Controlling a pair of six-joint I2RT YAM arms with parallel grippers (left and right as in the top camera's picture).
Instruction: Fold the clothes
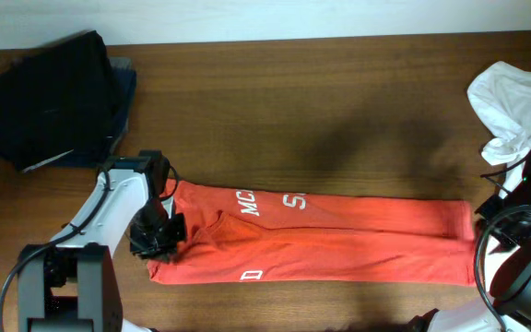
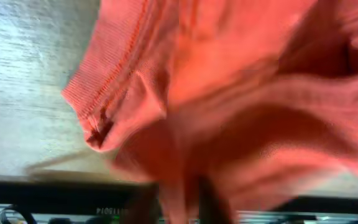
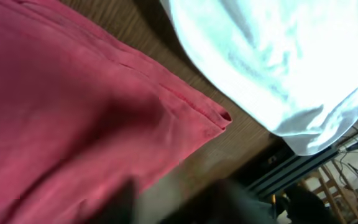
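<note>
**Red-orange T-shirt folded into a long band, one end effector at each end**

The T-shirt [image 1: 339, 240] lies flat on the tabletop [image 1: 339, 120] as a long, narrow band, folded lengthwise. Bits of white lettering [image 1: 270, 203] show along its far fold and at its near edge.

My left end effector [image 1: 158, 235] sits on the T-shirt's left end, over the cloth near the corner. From my left wrist the view is almost all red-orange fabric, bunched and blurred, with a ribbed, stitched edge hanging at one side. A strip of cloth runs down between my dark fingers [image 2: 213, 205]. They are nearly closed, and they grip the cloth.

My right end effector [image 1: 491, 226] is at the T-shirt's right end, just beside the corner. My right wrist camera shows that hemmed corner lying flat on the wood. My own fingers are only a dark blur at the bottom of that view, so I cannot tell whether they are apart or together, or whether they touch the cloth.

A crumpled white shirt [image 1: 514, 101] lies beyond the T-shirt's right end, close to that corner but apart from it. A pile of dark clothes [image 1: 53, 97] sits beyond the T-shirt's left end, well apart from it.
</note>
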